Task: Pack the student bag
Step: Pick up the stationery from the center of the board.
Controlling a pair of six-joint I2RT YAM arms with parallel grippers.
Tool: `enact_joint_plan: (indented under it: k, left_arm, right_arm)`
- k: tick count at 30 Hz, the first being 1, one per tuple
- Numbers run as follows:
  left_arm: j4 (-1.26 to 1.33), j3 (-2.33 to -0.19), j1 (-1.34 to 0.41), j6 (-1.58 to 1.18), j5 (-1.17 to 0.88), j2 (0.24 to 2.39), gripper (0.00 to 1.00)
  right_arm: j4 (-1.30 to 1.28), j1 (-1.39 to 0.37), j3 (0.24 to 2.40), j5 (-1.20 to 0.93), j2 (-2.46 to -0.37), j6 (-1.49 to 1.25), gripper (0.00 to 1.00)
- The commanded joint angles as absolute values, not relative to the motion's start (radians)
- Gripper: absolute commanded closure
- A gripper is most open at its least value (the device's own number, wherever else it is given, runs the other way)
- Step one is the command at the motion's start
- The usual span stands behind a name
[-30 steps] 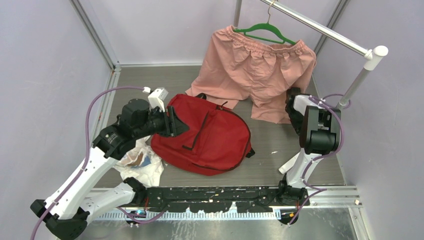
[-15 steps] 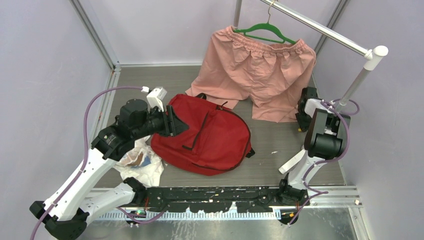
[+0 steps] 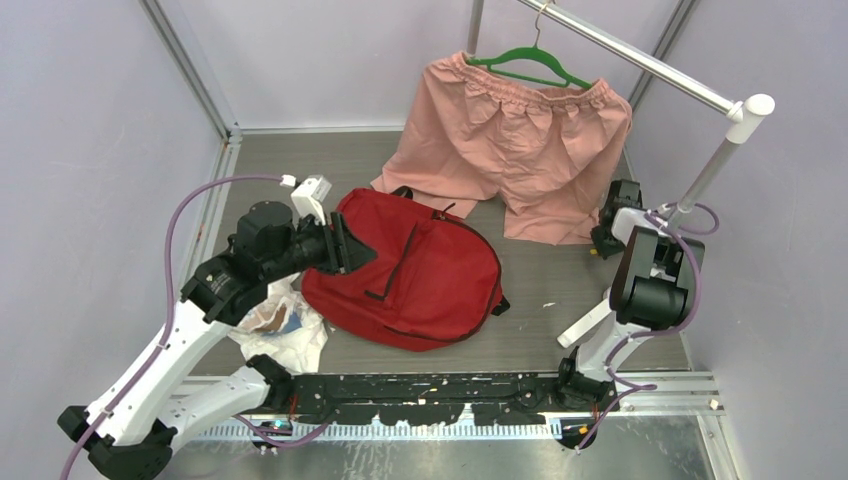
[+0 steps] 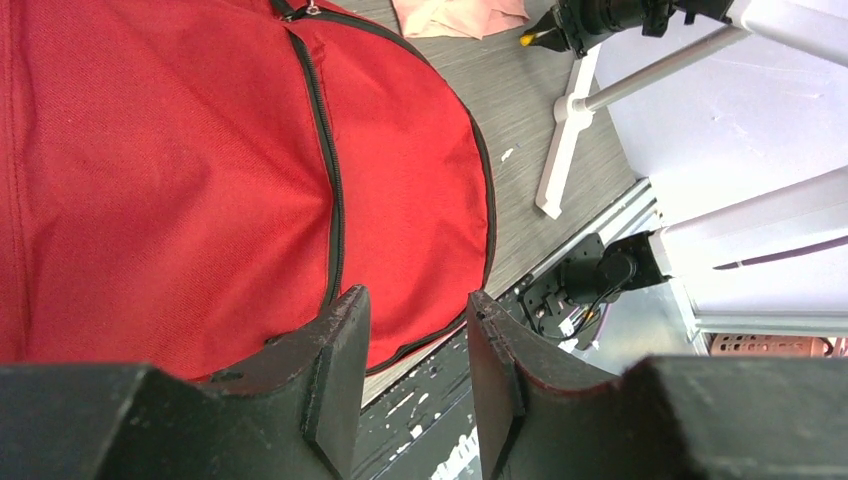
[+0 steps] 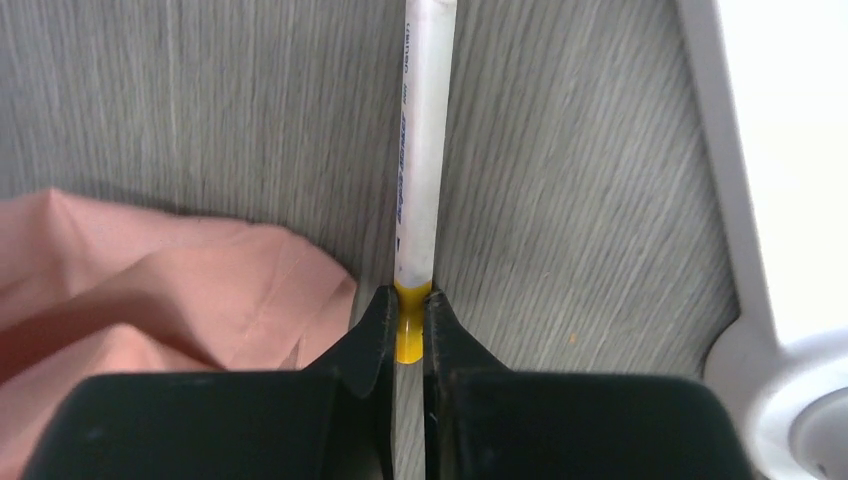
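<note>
Beside the pink shorts (image 5: 150,300), the right tool (image 5: 410,305) pinches a pen (image 5: 422,150); left tool (image 4: 415,298) gapes over the student bag (image 4: 180,150).

student bag (image 3: 420,275): centre, before the shorts (image 3: 515,150)
plastic bag (image 3: 290,335): just left of it
marker (image 5: 420,150): far right, beside shorts

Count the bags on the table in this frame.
2. The red student bag lies in the middle of the table. The white plastic bag is crumpled beside the red bag's near-left edge. Others may be hidden from these views.
</note>
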State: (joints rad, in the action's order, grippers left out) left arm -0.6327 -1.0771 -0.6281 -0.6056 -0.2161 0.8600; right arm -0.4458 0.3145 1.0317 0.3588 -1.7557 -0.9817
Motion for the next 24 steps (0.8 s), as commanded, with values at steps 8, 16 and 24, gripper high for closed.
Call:
enact_joint_plan:
  k: [8,16,24]
  left_arm:
    - [-0.559,-1.058,-0.627,-0.632,-0.179,0.985,0.48]
    - [-0.626,-1.050,-0.628,-0.611,-0.007,1.045,0.47]
    - [-0.608,-1.019,-0.645,-0.563,-0.008,1.024,0.37]
  right_arm:
    - [-0.367,0.215,0.727,-0.117,-1.449,-0.863,0.99]
    - [-0.357,-0.065,0.650,-0.202,-1.289,-0.792,0.99]
    - [-0.428,-0.091,0.750,-0.305,-1.285,-0.642,0.99]
